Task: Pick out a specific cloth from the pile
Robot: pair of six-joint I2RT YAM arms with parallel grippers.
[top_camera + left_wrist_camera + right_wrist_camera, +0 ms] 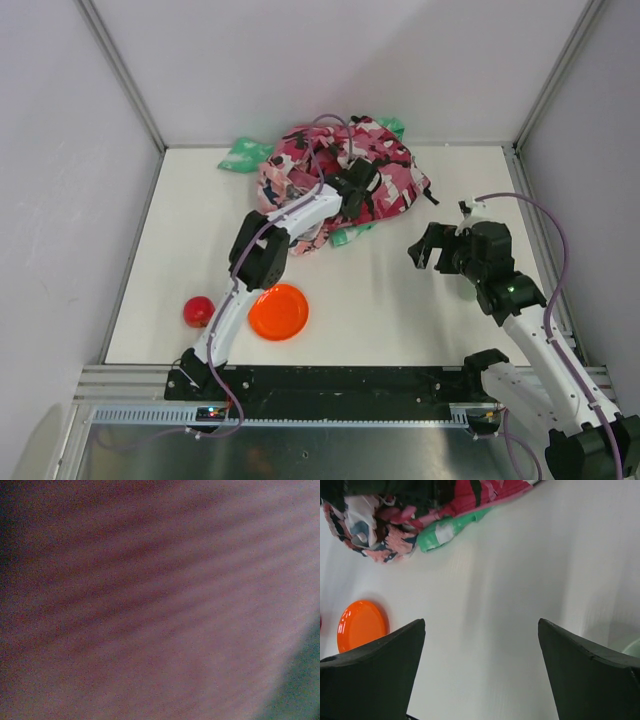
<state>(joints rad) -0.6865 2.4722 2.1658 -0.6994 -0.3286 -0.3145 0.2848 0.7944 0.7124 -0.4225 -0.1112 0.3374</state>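
Note:
The pile (330, 160) of pink, red, black and white patterned cloth with green speckled cloth sits at the back middle of the table; its near edge shows in the right wrist view (420, 502). I cannot pick out the small plain white cloth. My left gripper (357, 192) is pushed down into the pile. The left wrist view shows only blurred pinkish fabric pressed against the lens, and its fingers are hidden. My right gripper (440, 237) is open and empty (481, 622), hovering over bare table to the right of the pile.
An orange disc (279, 311) (361, 624) lies near the left arm, with a red ball (198, 310) to its left. Green cloth (243, 155) (451, 529) sticks out at the pile's left and front. Walls enclose the table on three sides.

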